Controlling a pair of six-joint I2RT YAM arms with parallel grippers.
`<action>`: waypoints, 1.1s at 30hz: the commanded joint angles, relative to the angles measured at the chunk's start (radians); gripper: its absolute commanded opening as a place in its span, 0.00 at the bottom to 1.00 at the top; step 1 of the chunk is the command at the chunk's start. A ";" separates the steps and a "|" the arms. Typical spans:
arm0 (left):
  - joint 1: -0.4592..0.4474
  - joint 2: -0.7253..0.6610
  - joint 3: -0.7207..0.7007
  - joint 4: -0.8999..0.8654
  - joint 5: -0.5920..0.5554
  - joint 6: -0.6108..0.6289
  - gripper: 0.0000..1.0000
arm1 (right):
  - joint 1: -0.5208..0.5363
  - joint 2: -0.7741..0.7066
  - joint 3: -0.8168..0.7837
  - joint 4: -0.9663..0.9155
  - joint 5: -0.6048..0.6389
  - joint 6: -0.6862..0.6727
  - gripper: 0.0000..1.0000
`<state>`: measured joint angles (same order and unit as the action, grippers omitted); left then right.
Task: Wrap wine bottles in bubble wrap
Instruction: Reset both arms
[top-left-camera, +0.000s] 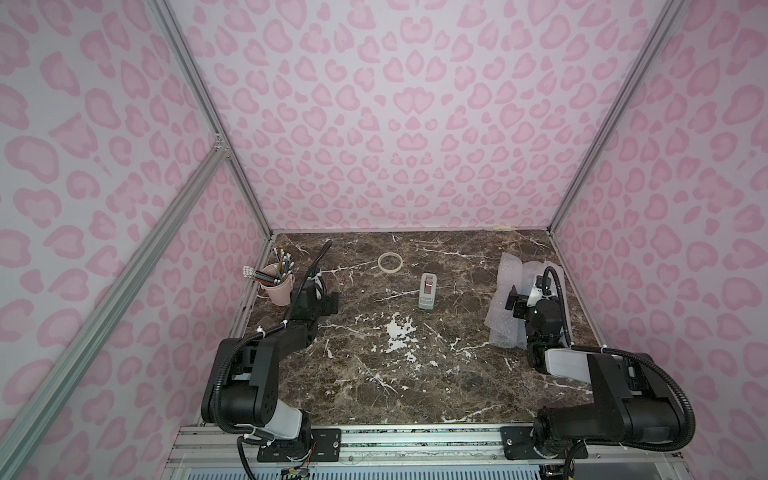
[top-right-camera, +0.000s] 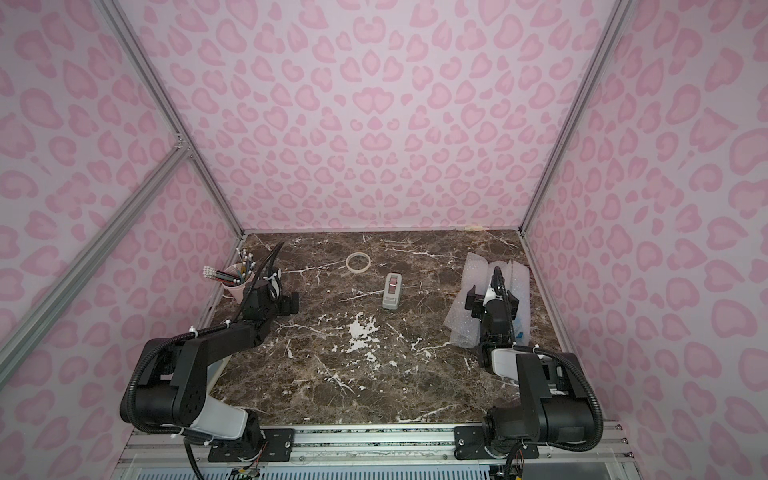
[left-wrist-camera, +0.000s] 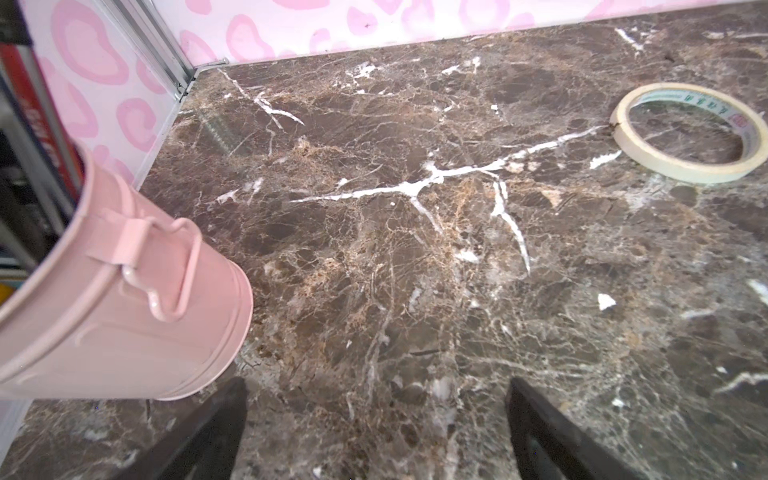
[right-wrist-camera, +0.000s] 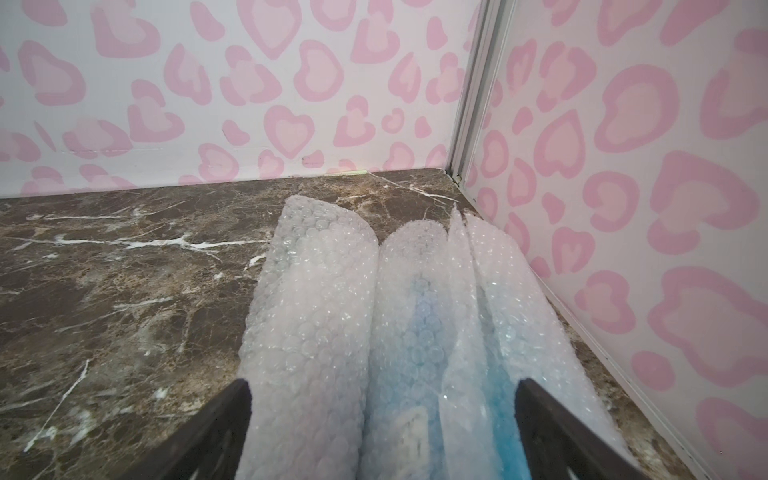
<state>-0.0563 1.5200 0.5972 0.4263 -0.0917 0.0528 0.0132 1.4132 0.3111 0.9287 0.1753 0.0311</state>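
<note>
- One pink metal pail stands upright at the table's left edge. It holds a bunch of pencils, white-tipped ends up.
- Left gripper: jaws spread with nothing between them, just beside the pail, over the bare marble table.
- Bubble wrap lies in rolled bundles near the right wall. A blue wine bottle shows through the middle bundle, enclosed.
- Right gripper: jaws spread, straddling the bundles. Whether they touch the wrap cannot be told.
- Tape roll and tape dispenser lie mid-table, apart from both grippers.
</note>
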 joint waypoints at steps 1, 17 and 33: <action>0.004 0.002 -0.008 0.080 0.067 0.002 0.98 | 0.005 0.009 0.004 0.054 0.013 0.000 1.00; 0.003 -0.102 0.007 0.000 0.113 0.023 0.98 | 0.010 -0.085 -0.009 0.040 -0.043 -0.010 1.00; 0.006 -0.017 -0.010 0.071 0.112 0.018 0.98 | 0.020 -0.015 -0.044 0.149 -0.010 -0.002 1.00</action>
<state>-0.0525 1.4990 0.5777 0.4549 0.0116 0.0643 0.0311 1.3838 0.2665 1.0267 0.1638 0.0345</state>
